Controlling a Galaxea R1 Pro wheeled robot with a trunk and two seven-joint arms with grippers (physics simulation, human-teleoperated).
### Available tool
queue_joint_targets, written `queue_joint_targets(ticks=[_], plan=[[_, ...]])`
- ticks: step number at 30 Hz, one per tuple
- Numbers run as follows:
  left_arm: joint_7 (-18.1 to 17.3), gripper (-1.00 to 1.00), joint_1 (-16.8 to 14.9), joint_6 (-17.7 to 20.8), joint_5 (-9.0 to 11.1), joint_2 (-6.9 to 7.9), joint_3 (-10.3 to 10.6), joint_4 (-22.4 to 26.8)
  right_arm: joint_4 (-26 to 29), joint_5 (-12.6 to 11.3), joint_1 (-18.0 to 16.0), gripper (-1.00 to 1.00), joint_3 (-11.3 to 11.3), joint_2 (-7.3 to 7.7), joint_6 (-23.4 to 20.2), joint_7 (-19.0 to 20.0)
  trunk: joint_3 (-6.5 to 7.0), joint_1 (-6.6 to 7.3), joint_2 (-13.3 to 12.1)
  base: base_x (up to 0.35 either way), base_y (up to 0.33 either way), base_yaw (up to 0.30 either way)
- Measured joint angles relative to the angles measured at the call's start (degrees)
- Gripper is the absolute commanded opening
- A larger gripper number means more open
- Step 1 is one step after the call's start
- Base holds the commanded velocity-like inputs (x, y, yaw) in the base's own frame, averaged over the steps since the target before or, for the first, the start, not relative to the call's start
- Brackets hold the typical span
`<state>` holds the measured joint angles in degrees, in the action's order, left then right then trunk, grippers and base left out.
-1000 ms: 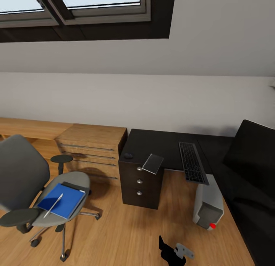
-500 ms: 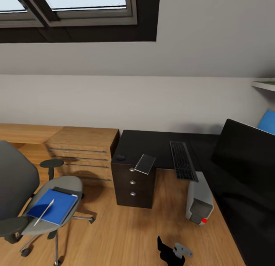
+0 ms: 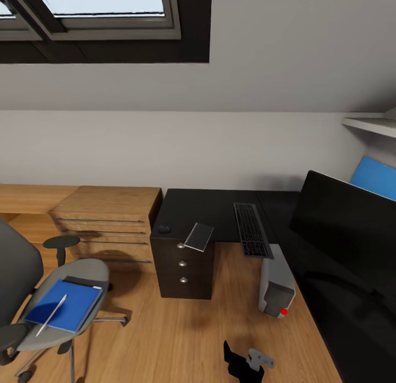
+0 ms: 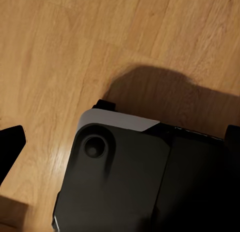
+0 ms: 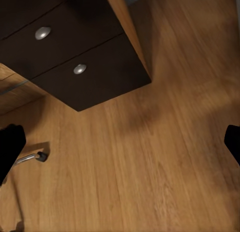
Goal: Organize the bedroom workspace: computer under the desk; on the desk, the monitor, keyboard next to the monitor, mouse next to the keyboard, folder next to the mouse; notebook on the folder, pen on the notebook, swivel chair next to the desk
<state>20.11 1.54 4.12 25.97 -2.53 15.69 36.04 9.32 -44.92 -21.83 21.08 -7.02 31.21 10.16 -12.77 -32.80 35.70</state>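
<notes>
The grey swivel chair (image 3: 82, 273) stands at the lower left on the wooden floor. On its seat lies the blue folder (image 3: 65, 305) with the silvery pen (image 3: 51, 315) on top. The black desk (image 3: 209, 204) carries the mouse (image 3: 163, 228), the keyboard (image 3: 252, 229) and the wide black monitor (image 3: 346, 223). A thin grey notebook (image 3: 199, 236) lies tilted over the desk's edge above the drawers (image 3: 184, 270). The computer (image 3: 275, 284) stands on the floor under the desk. My left gripper (image 4: 120, 142) is open over my own base. My right gripper (image 5: 120, 144) is open above the floor.
Light wooden cabinets (image 3: 107, 218) line the wall left of the desk. A shelf (image 3: 368, 124) and a blue panel (image 3: 377, 176) sit at the far right behind the monitor. A black and grey arm part (image 3: 245, 364) shows at the bottom edge. A skylight (image 3: 99, 9) is overhead.
The camera has swung to the right, so the whole picture has shifted left. More of the monitor and the shelf shows, less of the chair. Nothing on the desk or chair has moved.
</notes>
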Motion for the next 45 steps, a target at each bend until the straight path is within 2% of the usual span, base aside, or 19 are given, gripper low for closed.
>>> queue_joint_targets(ticks=[3, 4, 5, 6, 32, 45], plan=[[0.02, 1.0, -0.09, -1.62, 0.0, 0.01, -0.06, -0.17, 0.01, 0.32, 0.0, 1.0, -0.08, 0.0, -0.03, -0.02, 0.54, 0.66, -1.21, 0.0, 0.0, -0.004], [0.05, 1.0, -0.11, -2.8, -0.06, -0.01, -0.13, -0.22, -0.01, 0.39, 0.0, 1.0, -0.12, 0.0, -0.04, -0.02, 0.72, 0.88, -1.61, -0.118, 0.0, 0.0], [0.44, 1.0, -0.13, -6.29, 0.01, -0.07, -0.28, -0.32, -0.06, 0.56, 0.0, 1.0, -0.18, 0.02, -0.06, -0.03, 0.9, 1.09, -2.01, -0.148, 0.0, 0.0], [0.5, 1.0, -0.13, -6.53, 0.04, -0.07, -0.29, -0.34, -0.07, 0.58, 0.0, 1.0, -0.19, 0.04, -0.06, -0.03, 1.08, 1.3, -2.41, -0.163, 0.0, 0.0], [0.46, 1.0, -0.13, -7.04, -0.04, -0.13, -0.4, -0.34, -0.07, 0.62, 0.01, 1.0, -0.21, 0.05, -0.06, -0.03, 5.78, 7.01, -12.88, -0.313, 0.086, 0.0], [0.59, 1.0, -0.13, -7.22, -0.18, -0.18, -0.38, -0.34, -0.07, 0.62, 0.0, 1.0, -0.2, 0.05, -0.06, -0.03, 5.78, 7.01, -12.9, -0.338, 0.034, 0.0]])
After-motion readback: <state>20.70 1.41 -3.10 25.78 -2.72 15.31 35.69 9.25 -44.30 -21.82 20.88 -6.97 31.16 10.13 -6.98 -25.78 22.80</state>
